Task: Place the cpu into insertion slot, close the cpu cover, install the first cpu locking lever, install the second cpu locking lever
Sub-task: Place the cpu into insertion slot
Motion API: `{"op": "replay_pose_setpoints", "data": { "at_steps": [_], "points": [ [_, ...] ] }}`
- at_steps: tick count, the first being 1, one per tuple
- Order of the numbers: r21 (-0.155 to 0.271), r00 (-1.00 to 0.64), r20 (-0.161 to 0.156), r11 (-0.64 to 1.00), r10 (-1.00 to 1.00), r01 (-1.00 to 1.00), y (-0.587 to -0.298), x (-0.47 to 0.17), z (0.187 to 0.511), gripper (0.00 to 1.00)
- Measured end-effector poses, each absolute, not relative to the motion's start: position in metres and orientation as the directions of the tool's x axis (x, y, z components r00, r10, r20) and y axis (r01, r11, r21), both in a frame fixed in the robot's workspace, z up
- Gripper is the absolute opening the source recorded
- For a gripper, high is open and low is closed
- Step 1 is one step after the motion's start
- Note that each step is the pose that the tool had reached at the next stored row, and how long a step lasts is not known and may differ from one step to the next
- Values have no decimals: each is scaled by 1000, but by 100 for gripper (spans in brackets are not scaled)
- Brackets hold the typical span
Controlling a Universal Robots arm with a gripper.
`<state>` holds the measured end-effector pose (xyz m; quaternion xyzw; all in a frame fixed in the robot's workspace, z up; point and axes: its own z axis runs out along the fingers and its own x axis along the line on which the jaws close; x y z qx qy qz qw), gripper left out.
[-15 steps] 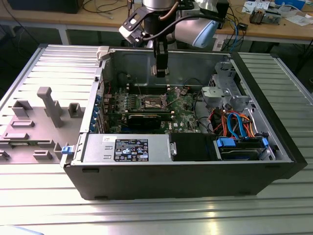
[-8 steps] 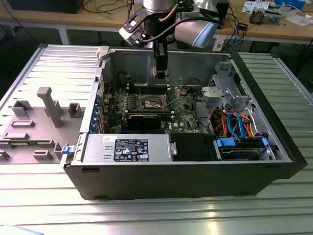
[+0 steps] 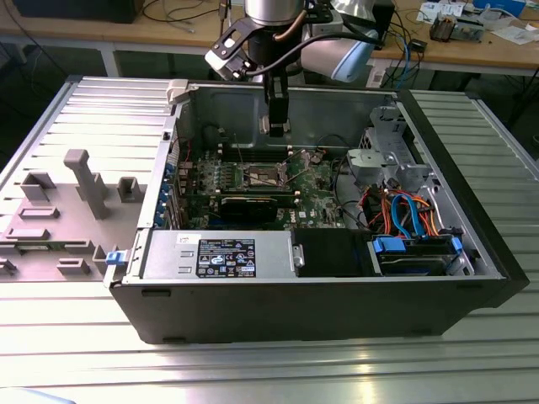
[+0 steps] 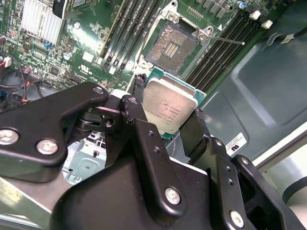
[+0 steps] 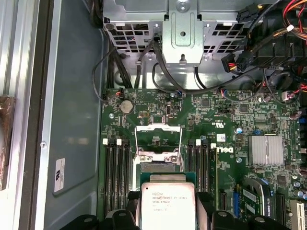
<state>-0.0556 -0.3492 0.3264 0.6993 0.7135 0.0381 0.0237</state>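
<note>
The cpu [image 4: 168, 103], a flat grey-silver square with a green edge, is pinched at two opposite edges by my gripper [image 4: 169, 109], which is shut on it. In the first wrist view the cpu [image 5: 168, 201] hangs above the motherboard, covering part of the insertion slot [image 5: 158, 165]. The second wrist view shows the insertion slot [image 4: 171, 47] bare, a short way beyond the chip. The cpu cover [image 5: 158, 139] stands swung open behind the slot, with thin wire levers raised beside it. In the exterior view my gripper [image 3: 275, 128] hovers inside the case above the insertion slot [image 3: 268, 175].
The open computer case [image 3: 472, 252] holds a power supply [image 3: 219, 252], a drive cage [image 3: 383, 164] and coloured cables [image 3: 404, 215]. Memory slots [image 5: 117, 172] flank the socket. A heatsink [image 5: 265, 149] sits nearby. Grey fixtures [image 3: 84, 181] stand at the exterior view's left.
</note>
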Motion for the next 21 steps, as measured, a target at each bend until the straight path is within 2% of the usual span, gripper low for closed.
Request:
{"op": "replay_pose_setpoints", "data": {
  "at_steps": [21],
  "points": [
    [88, -21, 20, 19, 1000, 996, -349, -56, 320, 55]
  ]
}}
